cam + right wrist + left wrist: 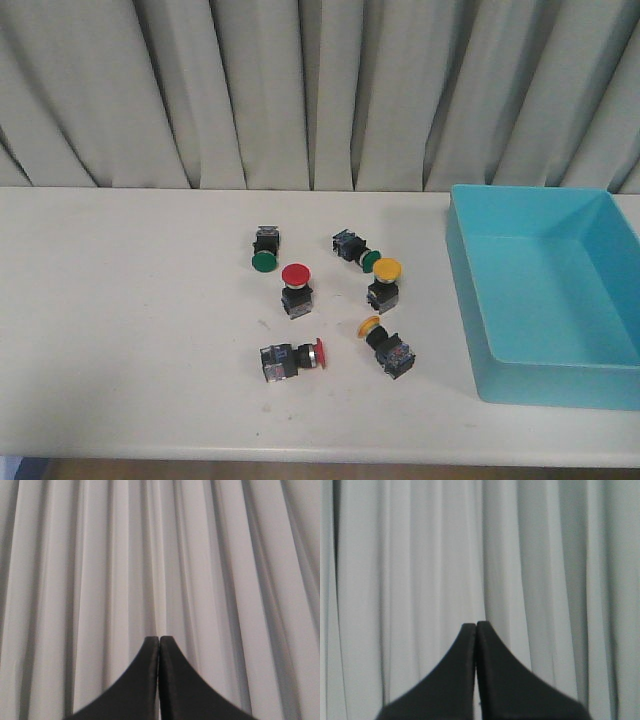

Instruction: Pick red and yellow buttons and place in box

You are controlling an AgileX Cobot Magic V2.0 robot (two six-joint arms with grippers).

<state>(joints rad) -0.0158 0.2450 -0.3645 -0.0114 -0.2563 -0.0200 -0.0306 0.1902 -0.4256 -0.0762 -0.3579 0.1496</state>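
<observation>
Two red buttons show in the front view: one upright (pixel 296 286), one on its side (pixel 291 359). Two yellow buttons lie to their right: one upright (pixel 384 284), one tipped over (pixel 388 346). The light-blue box (pixel 470 300) stands at the right of the table, and nothing shows inside it. Neither arm shows in the front view. My left gripper (pixel 476 626) is shut and empty, facing the curtain. My right gripper (pixel 159 639) is shut and empty, also facing the curtain.
Two green-capped switches lie behind the buttons, one at the left (pixel 265 249) and one at the right (pixel 354 250). A grey pleated curtain (pixel 300 90) hangs behind the white table (pixel 120 320).
</observation>
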